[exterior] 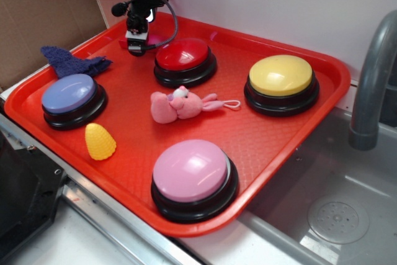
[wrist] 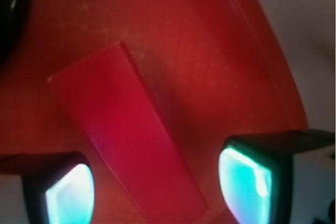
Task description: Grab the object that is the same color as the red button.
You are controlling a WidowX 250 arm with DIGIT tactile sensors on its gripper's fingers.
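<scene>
The small flat red block (wrist: 123, 129) lies on the red tray (wrist: 210, 51), slanting between my two fingertips in the wrist view. My gripper (wrist: 157, 187) is open, one pad on each side of the block's near end, with gaps on both sides. In the exterior view my gripper (exterior: 136, 46) hangs low over the tray's far left part, just left of the red button (exterior: 184, 57). A sliver of the block (exterior: 155, 39) shows behind the gripper there.
On the tray (exterior: 267, 134) stand a yellow button (exterior: 281, 80), a pink button (exterior: 192, 175) and a lavender button (exterior: 71, 97). A pink plush toy (exterior: 180, 105), a yellow corn piece (exterior: 99, 141) and a blue cloth (exterior: 71, 60) lie between. A sink (exterior: 335, 215) and faucet (exterior: 372, 79) are at right.
</scene>
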